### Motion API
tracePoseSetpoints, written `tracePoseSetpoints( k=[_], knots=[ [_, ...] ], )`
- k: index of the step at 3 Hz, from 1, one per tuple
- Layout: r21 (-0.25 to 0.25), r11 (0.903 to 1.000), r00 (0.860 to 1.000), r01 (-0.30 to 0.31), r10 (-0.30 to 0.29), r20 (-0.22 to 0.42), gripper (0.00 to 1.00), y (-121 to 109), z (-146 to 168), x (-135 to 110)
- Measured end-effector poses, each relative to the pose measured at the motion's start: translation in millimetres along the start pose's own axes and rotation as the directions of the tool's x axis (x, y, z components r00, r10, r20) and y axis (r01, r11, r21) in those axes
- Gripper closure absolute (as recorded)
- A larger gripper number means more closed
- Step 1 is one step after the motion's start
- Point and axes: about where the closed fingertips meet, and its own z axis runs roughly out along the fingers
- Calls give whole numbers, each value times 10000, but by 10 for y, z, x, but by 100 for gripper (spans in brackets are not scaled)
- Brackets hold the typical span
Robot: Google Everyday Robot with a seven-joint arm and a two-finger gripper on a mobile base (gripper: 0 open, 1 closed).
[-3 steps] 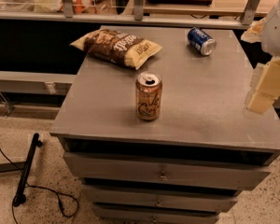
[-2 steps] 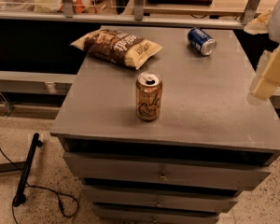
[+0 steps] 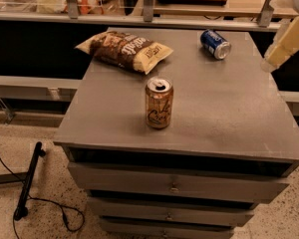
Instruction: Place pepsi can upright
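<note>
The blue pepsi can (image 3: 215,44) lies on its side near the far right corner of the grey cabinet top (image 3: 229,108), its silver end facing the front right. My gripper (image 3: 285,46) shows as a pale cream shape at the right edge of the view, raised above the cabinet's right side, to the right of the pepsi can and apart from it.
A tan-gold can (image 3: 159,103) stands upright near the middle of the cabinet top. A brown chip bag (image 3: 124,50) lies at the far left. The cabinet has drawers (image 3: 174,185) below. A counter with rails runs behind. A black cable (image 3: 30,183) lies on the floor at left.
My gripper has moved up and toward the far right, away from the cabinet's right edge. The cans and the bag have not moved.
</note>
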Motion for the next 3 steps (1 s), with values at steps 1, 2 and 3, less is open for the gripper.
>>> tracePoseSetpoints(
  k=[1,2,3],
  knots=[
    [322,9943,9916,-1019,989,834,0,-300,-3,28],
    [863,9608,9590,-2635,2513,1308,0,-539,-103,139],
    [1611,8711,8843,-4639,4447,1420,0,-695,-414,394]
  ],
)
